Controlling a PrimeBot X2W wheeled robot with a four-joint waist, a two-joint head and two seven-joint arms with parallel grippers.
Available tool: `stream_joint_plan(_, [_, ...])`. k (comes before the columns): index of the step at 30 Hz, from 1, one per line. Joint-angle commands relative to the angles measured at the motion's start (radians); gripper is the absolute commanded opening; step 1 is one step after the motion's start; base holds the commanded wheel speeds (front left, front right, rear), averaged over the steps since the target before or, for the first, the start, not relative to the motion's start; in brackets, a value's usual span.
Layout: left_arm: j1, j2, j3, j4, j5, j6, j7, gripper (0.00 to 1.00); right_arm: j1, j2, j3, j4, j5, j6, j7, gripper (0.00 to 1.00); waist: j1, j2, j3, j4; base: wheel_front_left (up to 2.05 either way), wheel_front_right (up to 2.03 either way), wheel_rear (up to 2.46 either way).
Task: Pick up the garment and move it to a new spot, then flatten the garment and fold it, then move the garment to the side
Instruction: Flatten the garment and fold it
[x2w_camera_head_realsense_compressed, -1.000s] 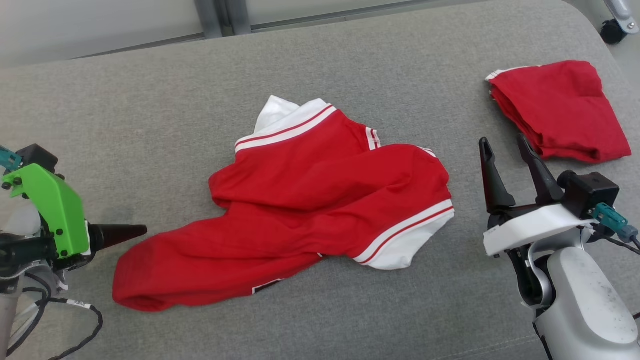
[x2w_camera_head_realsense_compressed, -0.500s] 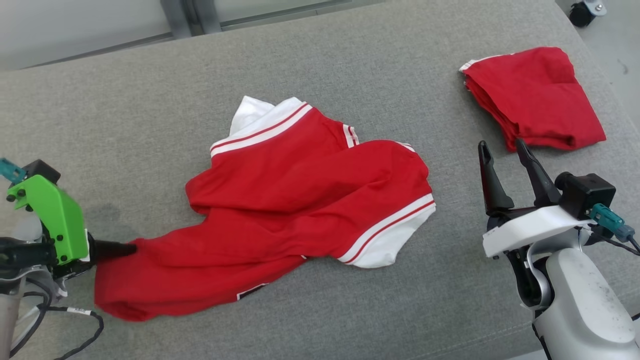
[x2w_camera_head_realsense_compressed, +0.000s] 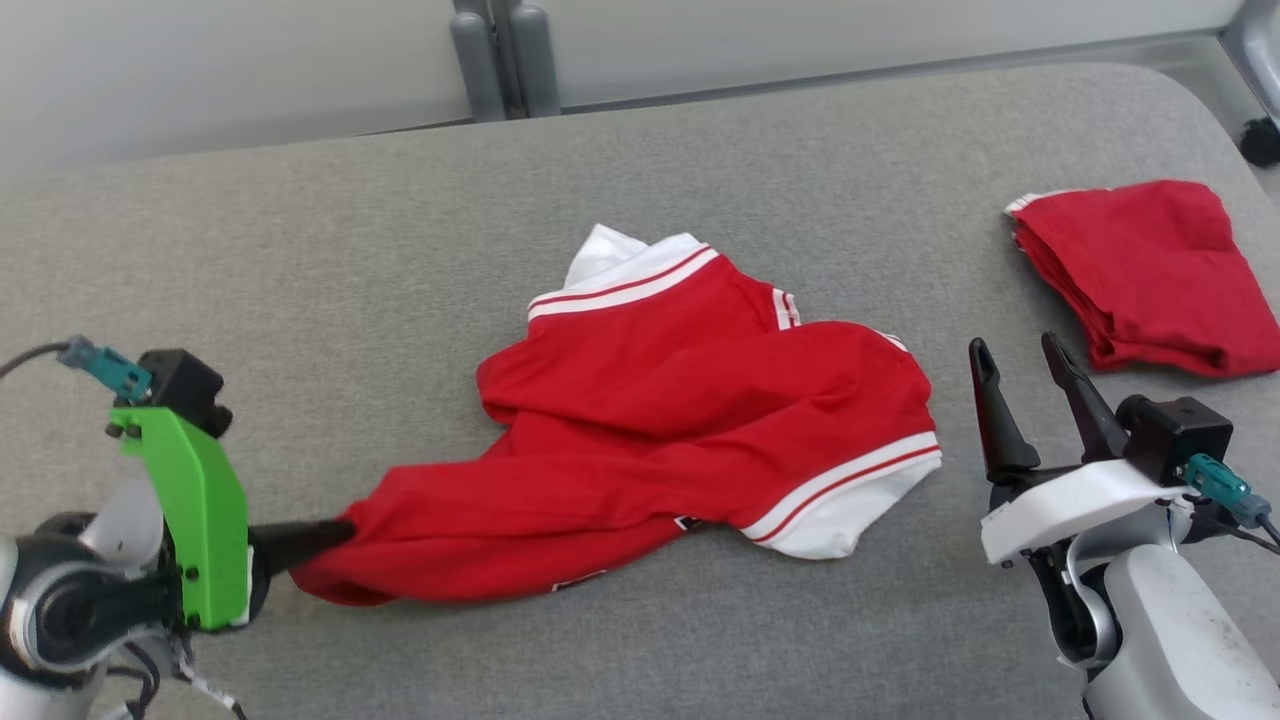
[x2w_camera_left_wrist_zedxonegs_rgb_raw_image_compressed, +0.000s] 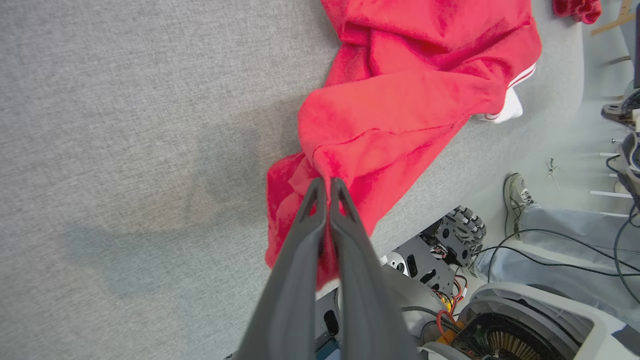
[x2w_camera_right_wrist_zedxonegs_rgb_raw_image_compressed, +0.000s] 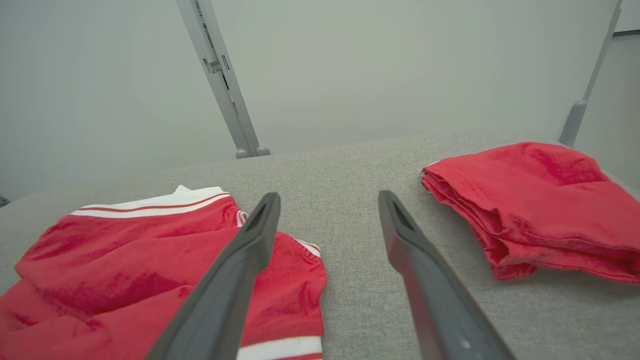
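Observation:
The garment (x2w_camera_head_realsense_compressed: 660, 430) is a crumpled red shirt with white, red-striped trim, lying mid-table; it also shows in the left wrist view (x2w_camera_left_wrist_zedxonegs_rgb_raw_image_compressed: 400, 110) and the right wrist view (x2w_camera_right_wrist_zedxonegs_rgb_raw_image_compressed: 125, 270). My left gripper (x2w_camera_head_realsense_compressed: 335, 532) is shut on the garment's lower left corner, its fingertips (x2w_camera_left_wrist_zedxonegs_rgb_raw_image_compressed: 325, 187) pinched together on bunched red cloth near the table's front edge. My right gripper (x2w_camera_head_realsense_compressed: 1015, 365) stands open to the right of the garment, nothing between its fingers (x2w_camera_right_wrist_zedxonegs_rgb_raw_image_compressed: 327, 200).
A folded red garment (x2w_camera_head_realsense_compressed: 1140, 270) lies at the table's right end, just beyond my right gripper (x2w_camera_right_wrist_zedxonegs_rgb_raw_image_compressed: 540, 205). The grey padded table (x2w_camera_head_realsense_compressed: 300, 260) has free room on its left half. A person's shoe (x2w_camera_left_wrist_zedxonegs_rgb_raw_image_compressed: 517, 192) and cables are on the floor beside my base.
My left gripper reached the garment's lower left corner and shut on it, bunching the cloth. The head camera shifted, so the whole scene moved. The right gripper stayed open.

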Motion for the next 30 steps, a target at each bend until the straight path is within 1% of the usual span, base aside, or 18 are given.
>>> stream_joint_plan(1, [0.055, 0.024, -0.002, -0.053, -0.006, -0.004, -0.013, 0.0, 0.018, -0.006, 0.001, -0.002, 0.003, 0.0, -0.004, 1.0, 0.0, -0.0001, -0.055, 0.068, 0.0, 0.0, 0.0])
stream_joint_plan(4, [0.161, 0.053, -0.002, -0.17, -0.005, -0.007, -0.041, 0.0, 0.034, -0.013, -0.004, -0.008, 0.002, 0.0, -0.004, 1.0, 0.0, -0.0001, -0.064, 0.102, 0.0, 0.0, 0.0])
stream_joint_plan(6, [0.227, 0.078, 0.0, -0.221, 0.022, -0.006, -0.065, 0.0, 0.04, -0.015, -0.004, -0.013, 0.001, 0.0, -0.002, 1.0, 0.0, -0.0001, -0.064, 0.117, 0.0, 0.0, 0.0])
stream_joint_plan(8, [0.285, 0.091, -0.006, -0.255, 0.056, -0.007, -0.093, 0.0, 0.043, -0.016, -0.006, -0.02, 0.001, 0.0, 0.001, 1.0, 0.0, -0.0001, -0.059, 0.128, 0.0, 0.0, 0.0])
stream_joint_plan(11, [0.35, 0.083, -0.016, -0.256, 0.094, -0.007, -0.146, 0.0, 0.048, -0.015, -0.005, -0.024, 0.0, 0.0, 0.005, 1.0, 0.0, -0.0001, -0.052, 0.136, 0.0, 0.0, 0.0])
stream_joint_plan(14, [0.382, 0.063, -0.043, -0.218, 0.158, -0.008, -0.237, 0.0, 0.052, -0.014, -0.002, -0.026, 0.002, 0.0, 0.012, 1.0, 0.0, -0.0001, -0.046, 0.138, 0.0, 0.0, 0.0])
stream_joint_plan(15, [0.383, 0.057, -0.055, -0.204, 0.179, -0.008, -0.267, 0.04, 0.052, -0.014, -0.002, -0.026, 0.002, 0.0, 0.011, 1.0, 0.0, -0.0001, -0.045, 0.138, 0.0, 0.0, 0.0])
stream_joint_plan(16, [0.385, 0.05, -0.079, -0.188, 0.19, -0.009, -0.299, 0.13, 0.052, -0.015, -0.001, -0.026, 0.002, 0.0, 0.013, 1.0, 0.0, -0.0001, -0.044, 0.138, 0.0, 0.0, 0.0])
stream_joint_plan(17, [0.386, 0.042, -0.093, -0.169, 0.194, -0.009, -0.327, 0.42, 0.052, -0.016, -0.001, -0.025, 0.003, 0.0, 0.013, 1.0, 0.0, -0.0001, -0.044, 0.137, 0.0, 0.0, 0.0])
stream_joint_plan(18, [0.387, 0.039, -0.109, -0.145, 0.196, -0.009, -0.352, 0.93, 0.052, -0.016, 0.0, -0.024, 0.004, 0.0, 0.017, 1.0, 0.0, -0.0001, -0.045, 0.137, 0.0, 0.0, 0.0])
stream_joint_plan(19, [0.385, 0.039, -0.123, -0.13, 0.195, -0.009, -0.369, 1.0, 0.053, -0.017, 0.001, -0.023, 0.005, 0.0, 0.019, 1.0, 0.0, -0.0001, -0.045, 0.136, 0.0, 0.0, 0.0])
stream_joint_plan(21, [0.368, 0.045, -0.144, -0.105, 0.197, -0.009, -0.409, 1.0, 0.053, -0.018, 0.004, -0.023, 0.005, 0.0, 0.023, 1.0, 0.0, -0.0001, -0.048, 0.135, 0.0, 0.0, 0.0])
stream_joint_plan(25, [0.332, 0.062, -0.147, -0.13, 0.171, -0.009, -0.498, 1.0, 0.058, -0.021, 0.004, -0.026, 0.005, 0.0, 0.025, 1.0, 0.0, -0.0001, -0.06, 0.134, 0.0, 0.0, 0.0])
stream_joint_plan(26, [0.324, 0.075, -0.145, -0.144, 0.179, -0.009, -0.521, 1.0, 0.059, -0.021, 0.006, -0.027, 0.005, 0.0, 0.025, 1.0, 0.0, -0.0001, -0.063, 0.133, 0.0, 0.0, 0.0])
stream_joint_plan(28, [0.302, 0.082, -0.123, -0.154, 0.206, -0.009, -0.578, 1.0, 0.056, -0.019, 0.008, -0.03, 0.006, 0.0, 0.024, 1.0, 0.0, -0.0001, -0.065, 0.13, 0.0, 0.0, 0.0])
stream_joint_plan(30, [0.276, 0.067, -0.109, -0.146, 0.242, -0.008, -0.632, 1.0, 0.05, -0.015, 0.01, -0.033, 0.006, 0.0, 0.024, 1.0, 0.0, -0.0001, -0.06, 0.125, 0.0, 0.0, 0.0])
